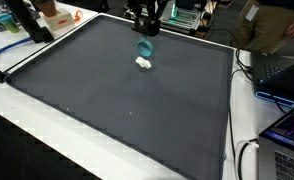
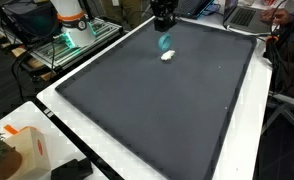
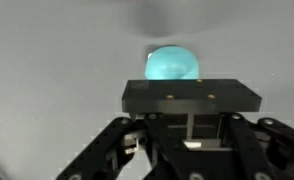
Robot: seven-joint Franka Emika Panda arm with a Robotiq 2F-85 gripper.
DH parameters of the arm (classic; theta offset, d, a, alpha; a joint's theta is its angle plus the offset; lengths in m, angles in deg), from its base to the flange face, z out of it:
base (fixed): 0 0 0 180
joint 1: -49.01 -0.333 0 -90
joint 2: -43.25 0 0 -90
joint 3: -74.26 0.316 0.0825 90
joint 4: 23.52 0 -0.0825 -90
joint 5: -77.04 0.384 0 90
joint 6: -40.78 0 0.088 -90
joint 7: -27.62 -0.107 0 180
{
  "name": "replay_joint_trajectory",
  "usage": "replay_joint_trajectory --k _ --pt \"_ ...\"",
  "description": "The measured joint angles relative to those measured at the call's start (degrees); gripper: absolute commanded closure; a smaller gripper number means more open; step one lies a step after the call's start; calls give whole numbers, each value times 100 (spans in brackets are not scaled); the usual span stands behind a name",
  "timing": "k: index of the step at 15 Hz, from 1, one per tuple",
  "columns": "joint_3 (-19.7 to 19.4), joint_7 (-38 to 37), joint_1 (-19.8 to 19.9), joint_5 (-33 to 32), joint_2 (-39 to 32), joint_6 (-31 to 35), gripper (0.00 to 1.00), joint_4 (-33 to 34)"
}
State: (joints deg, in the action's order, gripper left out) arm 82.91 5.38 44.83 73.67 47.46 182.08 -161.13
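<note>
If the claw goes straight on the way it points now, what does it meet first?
Most likely the mat, below the teal object held in the claw. The white lump lies on the mat.

A: Mat?
B: Mat on table, covering most of it.
A: On the mat?
B: Lump, near the far edge.
A: Beside it?
B: Round item, held in gripper above the mat.
</note>
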Motion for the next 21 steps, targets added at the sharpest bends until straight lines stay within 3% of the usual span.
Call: replay_joint_trajectory --k 7,12,17,21 --pt "-40 -704 -21 -544 -579 -25 78 475" --pt "-46 -708 -134 -479 -917 -826 78 976" --pt "-120 -734 -176 -459 -1346 -932 78 1165" --pt "-239 -584 -177 -119 -1266 -1187 78 1230"
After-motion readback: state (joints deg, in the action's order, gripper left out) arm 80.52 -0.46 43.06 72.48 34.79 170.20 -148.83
